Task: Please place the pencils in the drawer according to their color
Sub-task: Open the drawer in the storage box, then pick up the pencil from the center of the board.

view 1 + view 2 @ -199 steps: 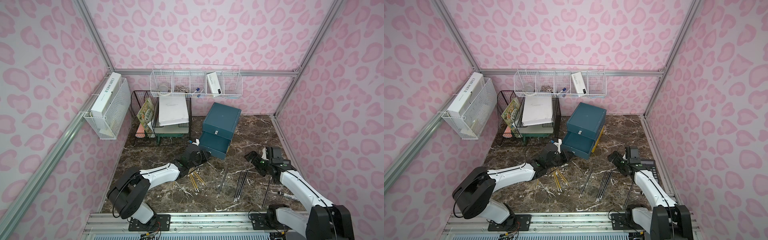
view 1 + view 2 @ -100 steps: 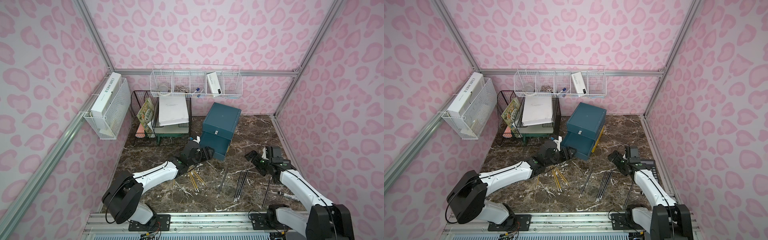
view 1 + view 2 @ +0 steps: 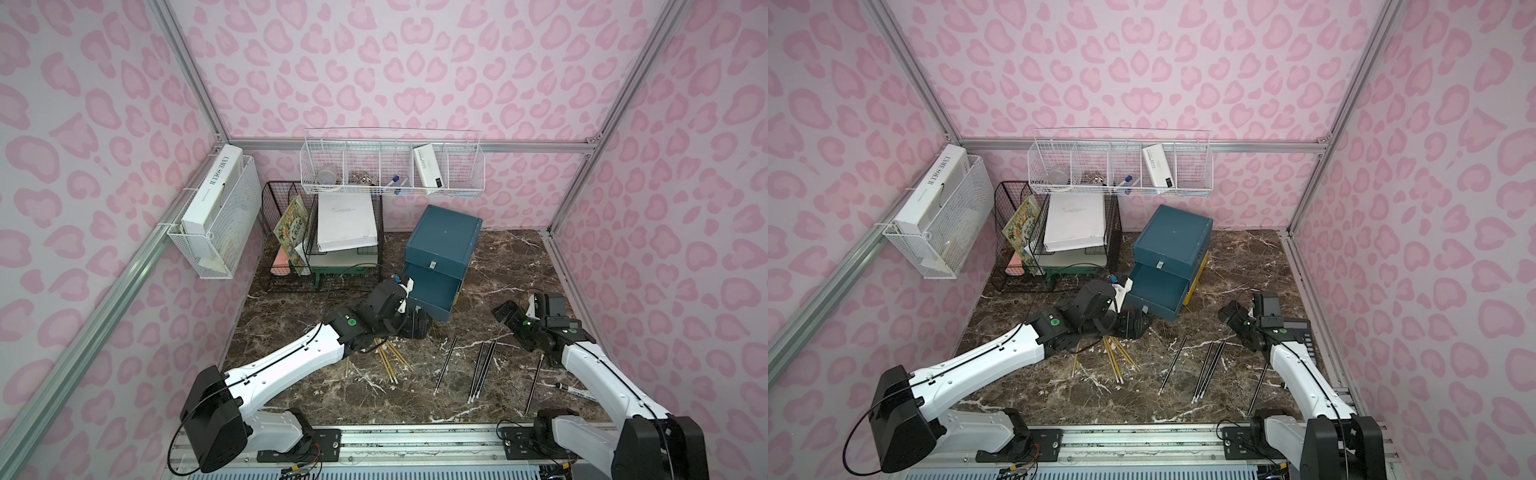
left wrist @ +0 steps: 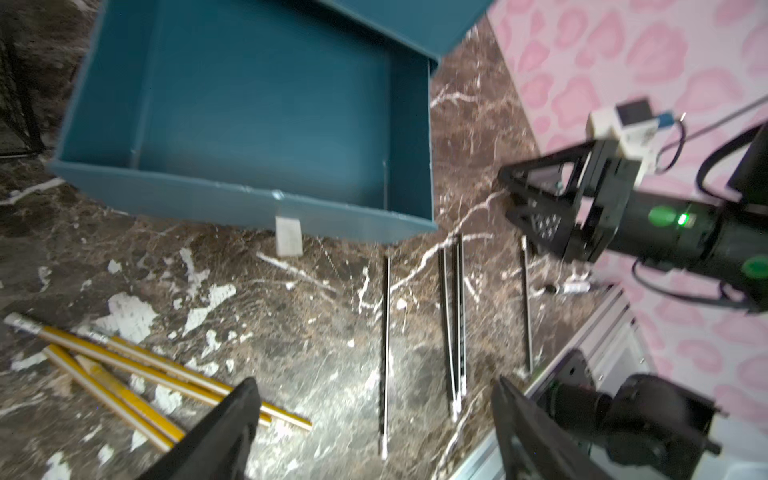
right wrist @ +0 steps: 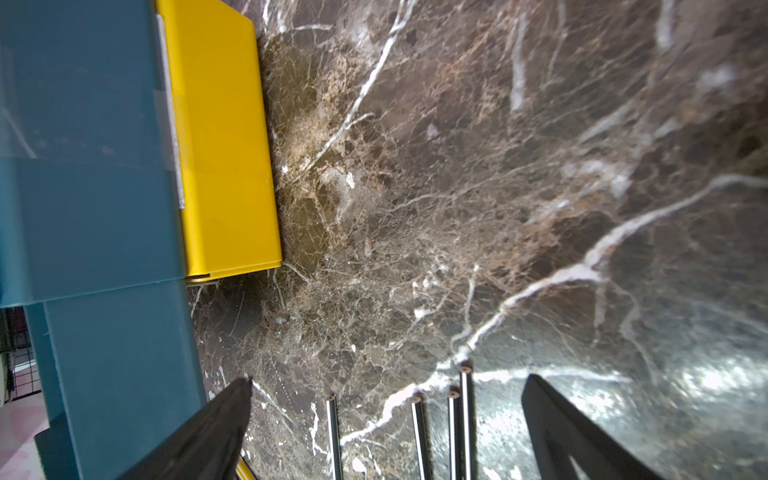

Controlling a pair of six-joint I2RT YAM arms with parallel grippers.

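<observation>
Dark brown marble with white veins forms the tabletop (image 3: pixel 490 266). Toward its back stands the small dark-teal box cabinet (image 3: pixel 444 237) with stacked drawers. Its middle teal drawer (image 3: pixel 432 293) stands pulled out toward the arms. The left wrist view looks down onto its flat teal floor and shows a small white handle tab (image 4: pixel 288 235) on its front wall. In the right wrist view the yellow lowest drawer (image 5: pixel 224 145) shows beneath the teal body, resting on the marble.

The left gripper (image 3: pixel 415 323) hangs low just in front of the open drawer's front wall, its jaws spread wide with nothing between them. The thin yellow pencils (image 3: pixel 390 359) lie in a loose, crossing bunch on the marble beside the left arm's wrist, in front of the drawer.

The thin black pencils (image 3: pixel 482 368) lie further to the right, between the two arms. One lies alone, then a close-set group, then another alone by the right forearm.

The right gripper (image 3: pixel 505 313) hovers above the far ends of the black pencils, near the cabinet's right side, with its jaws apart and empty. A slim black-capped marker (image 3: pixel 575 390) lies by the right forearm.
</observation>
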